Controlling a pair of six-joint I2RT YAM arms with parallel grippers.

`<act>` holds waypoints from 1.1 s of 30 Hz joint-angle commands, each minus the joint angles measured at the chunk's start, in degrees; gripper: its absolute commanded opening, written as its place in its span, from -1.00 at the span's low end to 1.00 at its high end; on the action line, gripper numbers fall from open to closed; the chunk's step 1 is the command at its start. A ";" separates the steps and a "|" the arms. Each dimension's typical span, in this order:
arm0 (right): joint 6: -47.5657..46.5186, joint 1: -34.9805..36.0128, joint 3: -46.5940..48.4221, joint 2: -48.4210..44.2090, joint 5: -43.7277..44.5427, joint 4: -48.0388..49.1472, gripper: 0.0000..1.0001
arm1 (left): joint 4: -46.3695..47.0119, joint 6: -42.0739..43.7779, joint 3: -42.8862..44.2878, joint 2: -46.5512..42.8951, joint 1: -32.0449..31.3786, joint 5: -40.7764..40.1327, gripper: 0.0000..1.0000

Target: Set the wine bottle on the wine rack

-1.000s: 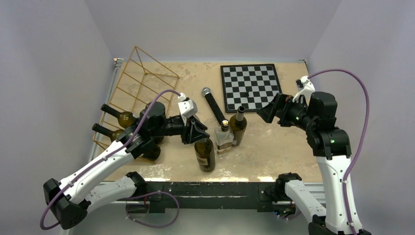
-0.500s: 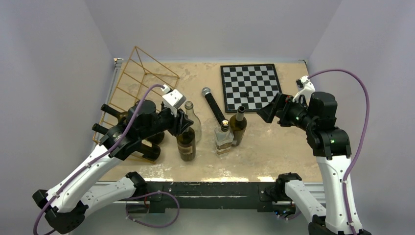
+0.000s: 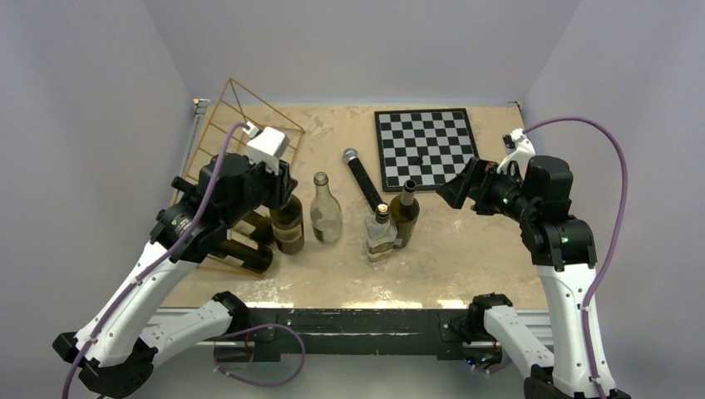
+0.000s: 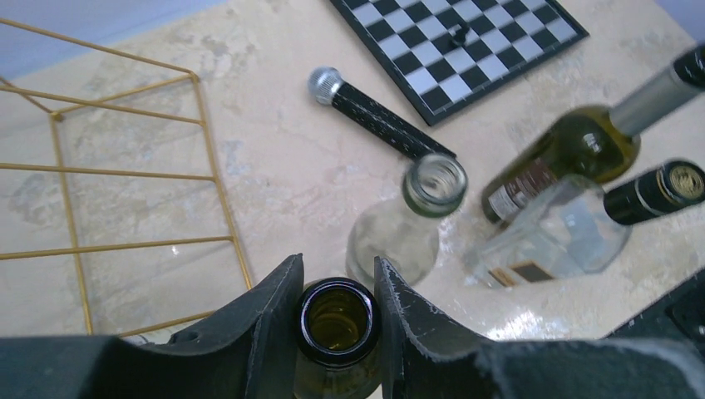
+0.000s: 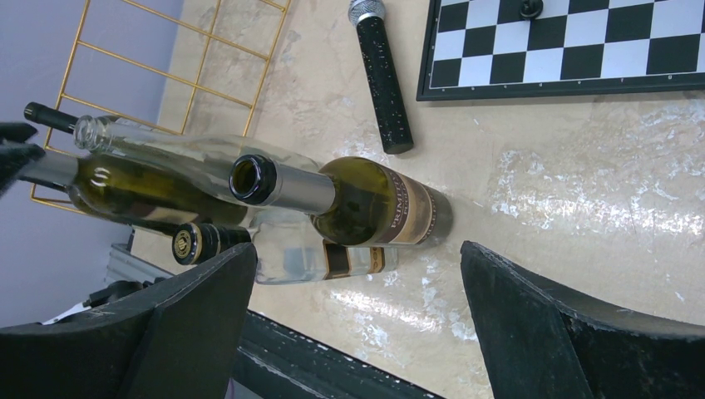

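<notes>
My left gripper [image 3: 281, 193] is shut on the neck of a dark wine bottle [image 3: 288, 230] and holds it upright beside the near right corner of the gold wire wine rack [image 3: 249, 104]. In the left wrist view the fingers [image 4: 274, 307] clamp the bottle's open mouth [image 4: 337, 322], with the rack's bars [image 4: 212, 170] to the left. Dark bottles [image 3: 246, 255] lie on the rack, partly hidden by my left arm. My right gripper [image 3: 456, 191] is open and empty, hovering right of the standing bottles; its jaws are spread wide in the right wrist view [image 5: 357, 253].
A clear bottle [image 3: 326, 214], a clear square bottle with a black cap [image 3: 381, 234] and a green bottle [image 3: 406, 214] stand mid-table. A black microphone [image 3: 363, 179] lies behind them. The chessboard [image 3: 426, 148] lies at the back right.
My left arm has carried the dark bottle leftward and away from the standing bottles, up to the rack. The right arm has not moved.
</notes>
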 commanded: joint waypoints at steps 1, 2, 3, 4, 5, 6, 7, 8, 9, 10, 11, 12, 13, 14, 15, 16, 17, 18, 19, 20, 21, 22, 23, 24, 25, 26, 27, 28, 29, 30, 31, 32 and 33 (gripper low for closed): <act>0.41 -0.11 0.77 -0.78 -0.19 1.83 0.95 | 5.58 -1.15 7.33 1.59 5.75 -0.71 -1.00; 0.28 -0.08 0.85 -0.85 0.09 1.68 0.95 | 5.41 -1.49 8.40 2.30 7.23 -0.20 -1.00; 0.19 -0.14 0.94 -0.93 0.36 1.52 0.95 | 5.24 -1.70 9.57 3.17 8.18 -0.38 -1.00; 0.10 -0.15 1.04 -0.98 0.58 1.33 0.95 | 4.95 -1.84 10.79 4.47 8.85 -0.96 -1.00; 0.09 -0.14 1.18 -1.12 0.81 1.23 0.95 | 4.76 -2.04 11.96 5.42 9.43 -1.58 -1.00; 0.06 -0.16 1.29 -1.21 0.80 1.28 0.95 | 4.73 -2.38 12.86 6.28 10.20 -2.24 -1.00; 0.05 -0.16 1.25 -1.31 0.94 1.16 0.95 | 4.92 -2.98 13.68 7.13 11.02 -2.38 -1.00; 0.09 -0.12 1.34 -1.38 0.97 1.09 0.95 | 5.06 -3.77 14.21 7.85 11.95 -2.28 -1.00; 0.01 -0.12 1.40 -1.53 1.17 0.94 0.95 | 5.29 -4.62 14.65 8.51 13.01 -2.23 -1.00; -0.05 -0.14 1.33 -1.65 1.35 0.78 0.95 | 5.74 -5.65 14.72 8.91 13.97 -1.96 -1.00; -0.02 -0.16 1.24 -1.74 1.34 0.76 0.95 | 6.27 -6.89 14.66 9.34 15.13 -1.62 -1.00; 0.05 -0.10 1.09 -1.90 1.37 0.68 0.95 | 6.73 -8.14 14.46 9.82 16.22 -1.35 -1.00; 0.09 -0.14 0.93 -2.08 1.28 0.65 0.95 | 7.24 -9.24 14.07 10.06 17.27 -0.86 -1.00; 0.03 -0.15 0.72 -2.29 1.24 0.67 0.95 | 7.68 -10.34 13.69 10.33 18.40 -0.37 -1.00; -0.06 -0.16 0.59 -2.41 1.24 0.56 0.95 | 8.02 -11.63 13.14 10.59 19.45 0.19 -1.00; -0.05 -0.15 0.49 -2.55 1.31 0.45 0.95 | 8.47 -12.90 12.61 10.65 20.83 1.13 -1.00; -0.20 -0.14 0.39 -2.67 1.41 0.31 0.95 | 9.11 -14.18 11.89 10.61 22.26 2.37 -1.00; -0.23 -0.09 0.32 -2.79 1.48 0.23 0.95 | 10.03 -15.95 10.91 10.46 23.69 3.56 -1.00; -0.33 -0.09 0.27 -2.81 1.57 0.18 0.95 | 10.83 -16.99 10.30 10.39 25.60 4.60 -1.00; -0.34 -0.14 0.24 -2.88 1.66 0.11 0.95 | 11.83 -18.02 9.52 10.21 26.77 5.54 -1.00; -0.35 -0.16 0.26 -2.84 1.60 0.14 0.95 | 12.53 -19.13 8.97 10.20 28.11 6.57 -1.00; -0.33 -0.10 0.19 -2.82 1.51 0.14 0.95 | 13.20 -20.18 8.44 10.14 29.35 7.50 -1.00; -0.27 -0.15 0.14 -2.86 1.42 0.21 0.95 | 13.99 -21.16 7.81 10.16 30.37 8.58 -1.00; -0.22 -0.16 0.05 -2.90 1.35 0.27 0.95 | 14.75 -22.13 7.33 10.13 31.42 9.15 -1.00; -0.18 -0.15 -0.03 -2.88 1.32 0.32 0.95 | 15.35 -23.03 6.80 10.12 32.40 9.55 -1.00; -0.17 -0.15 -0.14 -3.05 1.30 0.40 0.95 | 16.01 -23.68 6.28 10.06 33.32 9.70 -1.00; -0.08 -0.14 -0.31 -3.11 1.28 0.45 0.95 | 16.43 -24.26 5.91 10.12 34.26 9.67 -1.00; -0.08 -0.11 -0.45 -3.08 1.31 0.50 0.95 | 16.94 -24.88 5.52 10.13 35.17 9.75 -1.00; -0.06 -0.16 -0.56 -3.16 1.34 0.46 0.95 | 17.57 -25.29 4.99 10.13 36.20 10.05 -1.00; -0.08 -0.13 -0.67 -3.18 1.32 0.47 0.95 | 18.24 -25.79 4.43 10.26 37.07 10.26 -1.00; -0.15 -0.10 -0.74 -3.22 1.40 0.43 0.95 | 18.75 -26.24 3.94 10.60 37.72 10.75 -1.00; -0.22 -0.14 -0.78 -3.20 1.49 0.34 0.95 | 19.19 -26.50 3.79 11.10 39.13 11.66 -1.00; -0.26 -0.11 -0.93 -3.25 1.64 0.40 0.95 | 19.22 -26.99 3.68 11.54 40.05 12.19 -1.00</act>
